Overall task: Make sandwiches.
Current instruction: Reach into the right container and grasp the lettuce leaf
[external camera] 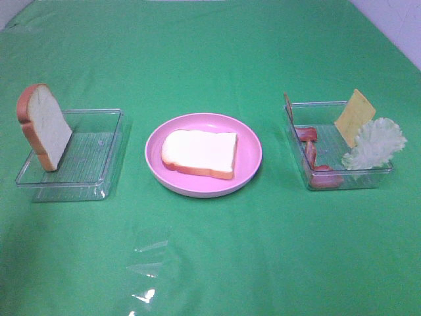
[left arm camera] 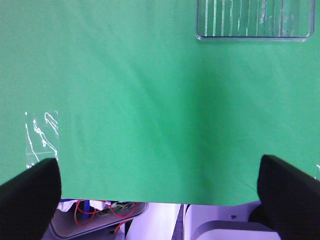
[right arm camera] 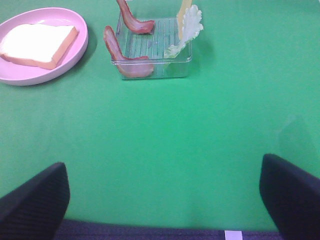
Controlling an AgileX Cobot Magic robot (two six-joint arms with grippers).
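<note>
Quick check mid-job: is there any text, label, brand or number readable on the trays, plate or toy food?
None: no word, label, brand, number or sign can be read in any view.
The pink plate, left tray, right tray, flat bread slice, upright bread slice, cheese, lettuce and bacon look unmarked.
The shiny patch on the cloth is glare, not writing.

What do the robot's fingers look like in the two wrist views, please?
The left fingers are matte black, broad wedges with rounded tips. The right fingers are the same black shape, one showing fine ribbing. No cables or markings show on them; the arms are out of view.
</note>
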